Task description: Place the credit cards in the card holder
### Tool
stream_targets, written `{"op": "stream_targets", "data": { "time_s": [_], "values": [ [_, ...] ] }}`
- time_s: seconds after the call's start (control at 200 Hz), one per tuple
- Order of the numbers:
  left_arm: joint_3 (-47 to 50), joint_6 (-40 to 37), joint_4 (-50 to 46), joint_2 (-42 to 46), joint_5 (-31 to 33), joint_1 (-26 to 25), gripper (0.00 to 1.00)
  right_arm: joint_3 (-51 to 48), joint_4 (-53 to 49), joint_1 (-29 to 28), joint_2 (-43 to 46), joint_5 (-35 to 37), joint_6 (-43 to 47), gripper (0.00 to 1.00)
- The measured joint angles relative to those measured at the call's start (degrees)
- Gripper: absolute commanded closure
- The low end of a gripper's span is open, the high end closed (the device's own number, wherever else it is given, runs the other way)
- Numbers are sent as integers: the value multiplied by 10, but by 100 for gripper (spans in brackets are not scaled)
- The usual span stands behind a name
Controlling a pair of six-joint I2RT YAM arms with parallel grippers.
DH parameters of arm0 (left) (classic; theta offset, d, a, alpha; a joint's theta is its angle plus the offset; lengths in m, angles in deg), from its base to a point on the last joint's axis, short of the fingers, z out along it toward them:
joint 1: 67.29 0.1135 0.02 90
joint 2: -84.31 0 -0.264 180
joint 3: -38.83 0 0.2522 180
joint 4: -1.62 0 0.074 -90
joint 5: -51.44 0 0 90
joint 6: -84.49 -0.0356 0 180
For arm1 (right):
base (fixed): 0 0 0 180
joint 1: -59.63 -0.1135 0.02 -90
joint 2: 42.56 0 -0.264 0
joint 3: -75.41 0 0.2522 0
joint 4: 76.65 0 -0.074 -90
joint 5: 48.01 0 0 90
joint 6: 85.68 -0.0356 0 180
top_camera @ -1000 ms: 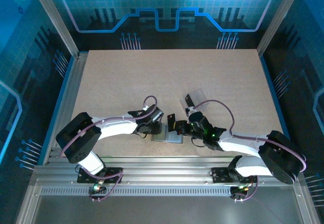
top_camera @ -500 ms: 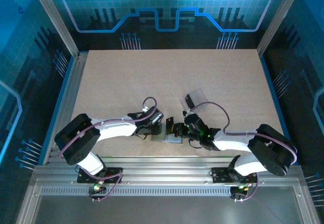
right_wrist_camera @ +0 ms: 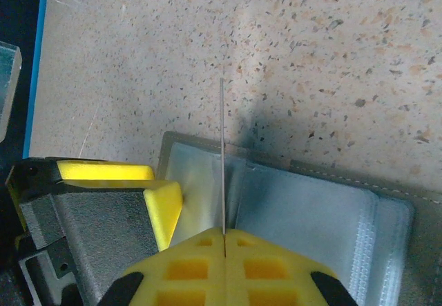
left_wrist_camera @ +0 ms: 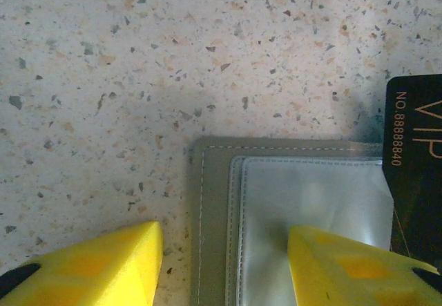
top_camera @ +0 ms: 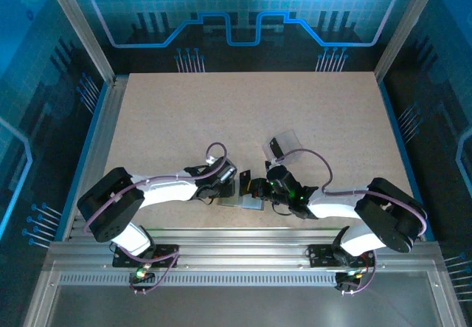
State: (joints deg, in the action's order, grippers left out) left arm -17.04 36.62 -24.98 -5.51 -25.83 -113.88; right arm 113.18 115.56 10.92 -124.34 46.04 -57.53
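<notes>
Top external: right end effector edged leftward.

Card holder: grey, stitched border, clear inner pockets. Lies open and flat on the table, near its front edge. Black card: gold VIP lettering, printed number; on edge over the pockets.

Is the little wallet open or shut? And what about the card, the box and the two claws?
card holder: open, flat on the table.
black card: held on edge over the holder, not pocketed yet.
right gripper: shut on the black card.
left gripper: open, straddling the holder's edge.
clear plastic box: on the table, apart from the holder.
</notes>
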Motion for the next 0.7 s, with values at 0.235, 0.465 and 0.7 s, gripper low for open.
{"op": "stream_targets", "data": {
  "time_s": [0.235, 0.465, 0.7],
  "values": [
    [13, 8, 12, 11, 2, -1, 50, 0, 2, 0, 0, 0, -14, 100],
    [42, 25, 27, 37, -12, -6, 57, 5, 11, 0, -17, -5, -17, 100],
    [50, 33, 36, 39, -9, -7, 60, 6, 30, 0, -31, -12, -32, 100]
  ]
}}
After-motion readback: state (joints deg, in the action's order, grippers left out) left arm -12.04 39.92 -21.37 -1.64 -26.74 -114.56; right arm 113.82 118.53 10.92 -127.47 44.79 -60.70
